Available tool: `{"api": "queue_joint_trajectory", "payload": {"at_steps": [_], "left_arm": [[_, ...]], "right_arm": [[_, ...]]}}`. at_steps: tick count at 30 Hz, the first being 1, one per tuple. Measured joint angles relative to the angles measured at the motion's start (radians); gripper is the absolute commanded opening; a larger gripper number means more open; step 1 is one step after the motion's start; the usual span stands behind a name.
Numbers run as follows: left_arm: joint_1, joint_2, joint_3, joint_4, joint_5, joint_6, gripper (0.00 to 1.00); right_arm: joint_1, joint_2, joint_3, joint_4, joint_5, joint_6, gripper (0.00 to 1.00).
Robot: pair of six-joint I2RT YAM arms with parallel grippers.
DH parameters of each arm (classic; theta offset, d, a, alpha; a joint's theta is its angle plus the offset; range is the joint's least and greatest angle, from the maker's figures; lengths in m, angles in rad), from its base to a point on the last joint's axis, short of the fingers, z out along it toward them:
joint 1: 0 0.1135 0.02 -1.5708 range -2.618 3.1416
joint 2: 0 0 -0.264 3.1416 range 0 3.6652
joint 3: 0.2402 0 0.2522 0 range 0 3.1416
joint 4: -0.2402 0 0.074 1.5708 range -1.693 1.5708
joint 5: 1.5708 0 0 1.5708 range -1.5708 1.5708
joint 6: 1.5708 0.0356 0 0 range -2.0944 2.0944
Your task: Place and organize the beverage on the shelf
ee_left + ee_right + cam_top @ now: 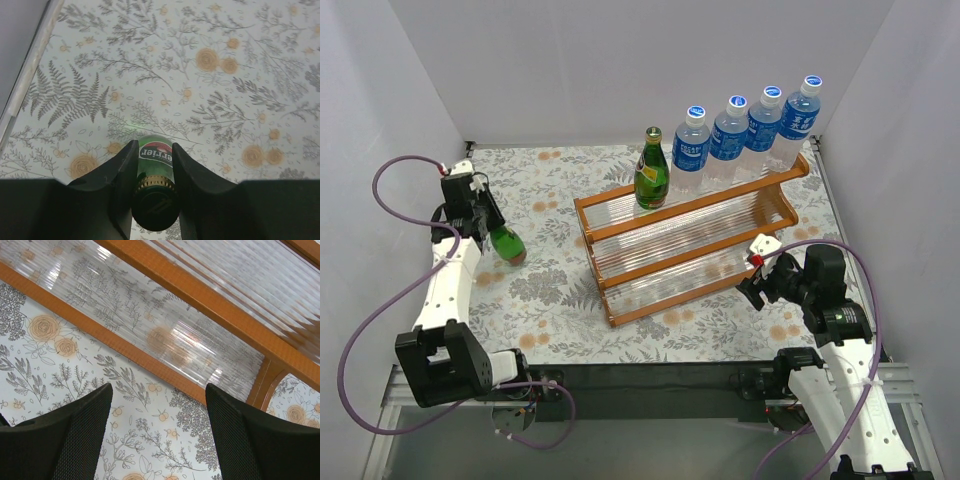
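Left jaws: closed tight on the neck of a green glass bottle (155, 200), one finger (117, 175) on each side.
Left gripper (485, 225): carries that bottle tilted over the floral tabletop (550, 290), well apart from the shelf (695, 235).
Right jaws: spread wide, nothing between them.
Right gripper (158, 387): just beside the shelf's lowest front rail.
Top tier: a second green bottle (651, 170) upright at its left end, then four clear bottles (745, 125) in a row.
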Motion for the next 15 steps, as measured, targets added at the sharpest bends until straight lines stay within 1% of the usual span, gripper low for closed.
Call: {"api": "queue_joint_trajectory", "payload": {"at_steps": [8,15], "left_arm": [[-0.093,-0.052,0.116,-0.040,0.150,0.083,0.00],[-0.166,-0.053,0.269,-0.077,0.223,0.117,0.00]], "right_arm": [[-0.006,0.000,0.000,0.007,0.000,0.000,0.80],[-0.011,0.000,0.000,0.009,0.000,0.000,0.80]]}}
